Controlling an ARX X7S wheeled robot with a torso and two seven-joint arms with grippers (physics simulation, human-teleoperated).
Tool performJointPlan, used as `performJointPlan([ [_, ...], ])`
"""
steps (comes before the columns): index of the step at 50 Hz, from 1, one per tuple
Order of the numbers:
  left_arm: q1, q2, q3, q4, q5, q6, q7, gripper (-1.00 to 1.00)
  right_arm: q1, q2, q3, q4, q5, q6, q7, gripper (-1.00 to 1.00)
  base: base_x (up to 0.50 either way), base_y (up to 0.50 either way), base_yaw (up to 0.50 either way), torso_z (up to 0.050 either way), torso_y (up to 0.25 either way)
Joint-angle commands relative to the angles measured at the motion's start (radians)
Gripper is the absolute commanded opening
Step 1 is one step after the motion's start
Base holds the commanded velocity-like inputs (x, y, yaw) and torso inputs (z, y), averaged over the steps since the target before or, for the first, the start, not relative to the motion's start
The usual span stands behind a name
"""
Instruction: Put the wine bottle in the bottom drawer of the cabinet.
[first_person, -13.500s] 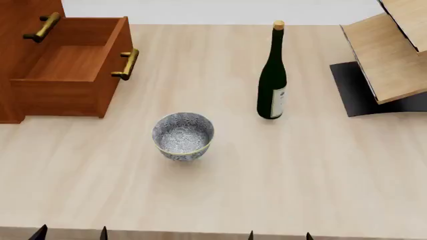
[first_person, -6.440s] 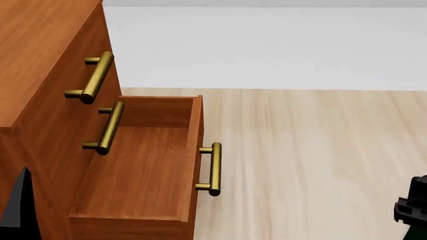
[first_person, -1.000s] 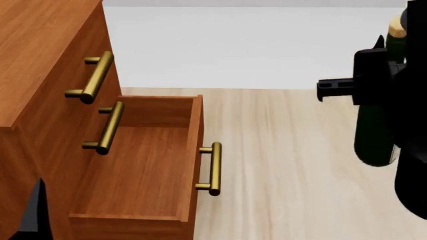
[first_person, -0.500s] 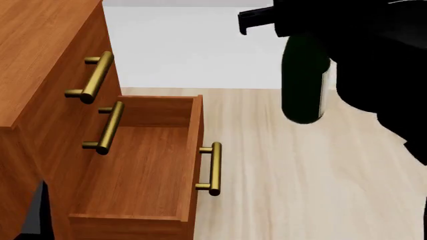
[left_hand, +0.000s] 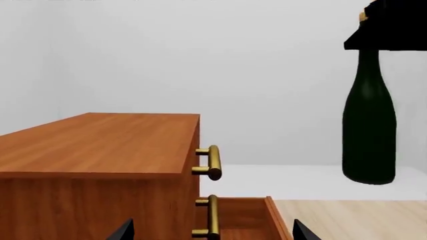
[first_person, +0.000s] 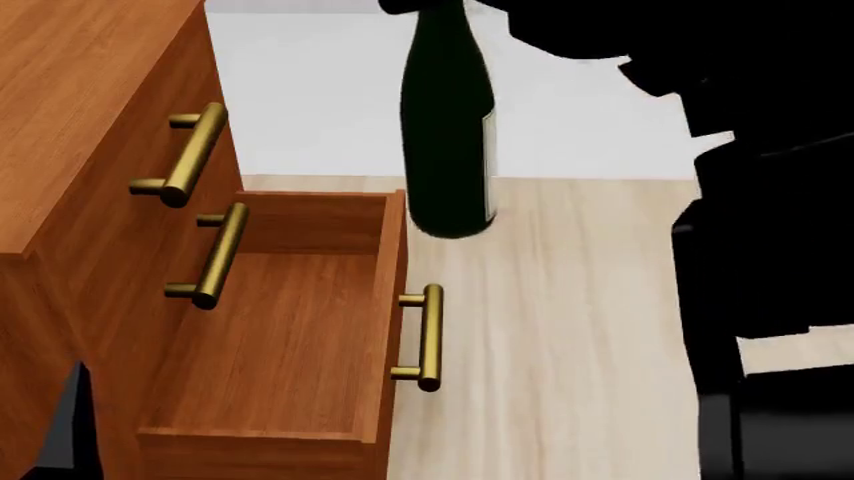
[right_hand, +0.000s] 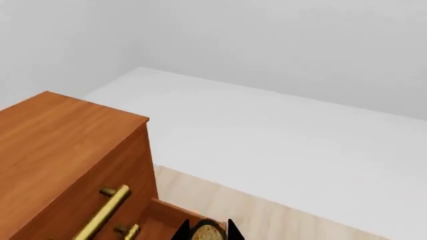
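Note:
The wine bottle (first_person: 447, 130) is dark green and hangs upright in the air, held by its neck in my right gripper (first_person: 430, 6). Its base is above the far end of the front panel of the bottom drawer (first_person: 274, 340). That drawer is pulled open from the cabinet (first_person: 80, 150) and is empty. In the left wrist view the bottle (left_hand: 370, 130) hangs well above the drawer (left_hand: 243, 220). The right wrist view shows the tan cork (right_hand: 207, 233) between the shut fingers of the right gripper (right_hand: 205, 231). My left gripper (left_hand: 212, 232) is open and empty in front of the cabinet (left_hand: 100, 145).
The two upper drawer fronts are shut, each with a brass handle (first_person: 187, 155). The bottom drawer's brass handle (first_person: 427, 338) sticks out towards the light wooden table (first_person: 587, 330). My black right arm (first_person: 761, 200) fills the right side of the head view.
My right gripper has carried the bottle leftwards, from the right edge of the head view to above the open drawer's front panel. The drawer and cabinet have not moved.

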Motion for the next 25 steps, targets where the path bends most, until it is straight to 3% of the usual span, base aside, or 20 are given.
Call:
performJointPlan([
  [1, 0.010, -0.003, -0.002, 0.004, 0.012, 0.004, 0.006, 1.00, 0.122, -0.140, -0.042, 0.303, -0.041, -0.040, -0.158, -1.00, 0.00, 0.00, 0.00, 0.000, 0.000],
  [4, 0.032, -0.015, 0.003, 0.001, 0.041, 0.029, 0.017, 1.00, 0.156, -0.187, -0.137, 0.463, 0.003, -0.157, -0.213, -1.00, 0.00, 0.00, 0.00, 0.000, 0.000],
  [16, 0.033, -0.012, -0.003, -0.004, 0.031, 0.029, 0.020, 1.00, 0.183, -0.187, -0.825, 0.570, 0.788, -0.396, -0.198, -1.00, 0.00, 0.00, 0.00, 0.001, 0.000],
  [25, 0.036, -0.013, -0.008, -0.012, 0.029, 0.037, 0.032, 1.00, 0.173, -0.187, -1.053, 0.531, 1.072, -0.499, -0.197, -1.00, 0.00, 0.00, 0.00, 0.000, 0.001],
])
